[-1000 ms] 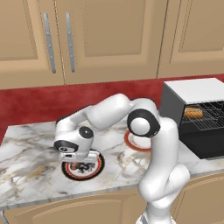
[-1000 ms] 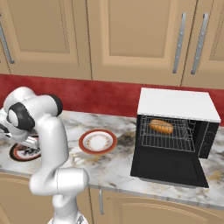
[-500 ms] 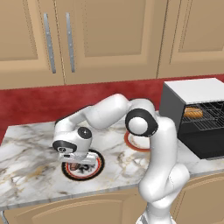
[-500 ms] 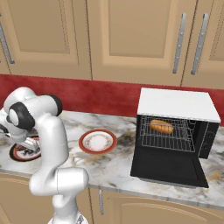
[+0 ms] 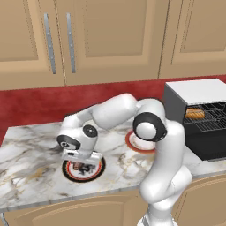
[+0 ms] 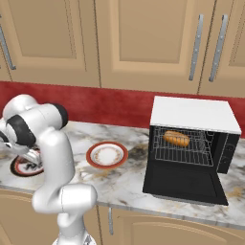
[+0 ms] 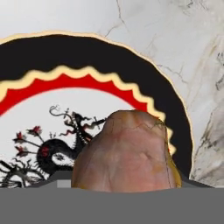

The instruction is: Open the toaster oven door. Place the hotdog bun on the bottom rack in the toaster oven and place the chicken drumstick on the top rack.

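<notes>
My gripper (image 5: 82, 167) is down on a black-rimmed plate (image 5: 69, 171) at the counter's left. Its fingers are shut on the chicken drumstick (image 5: 78, 166), a lumpy brown piece that looms at the bottom of the hand view (image 7: 124, 153) and hides the fingertips. The toaster oven (image 6: 191, 113) stands at the right with its door (image 6: 184, 185) folded down flat. The hotdog bun (image 6: 176, 139) lies inside on the bottom rack (image 6: 184, 154). Below the bun in the left base view (image 5: 195, 114) runs a stretch of rack grid, with nothing on it.
A red-rimmed plate (image 6: 106, 154) sits bare mid-counter between the black-rimmed plate (image 6: 19, 167) and the oven. My own arm arches over that stretch. Wall cabinets hang above the red backsplash, and the counter's front edge runs close below both plates.
The jaws have closed from wide open onto the drumstick. The hand has stayed low over the black-rimmed plate. The oven and bun are unchanged.
</notes>
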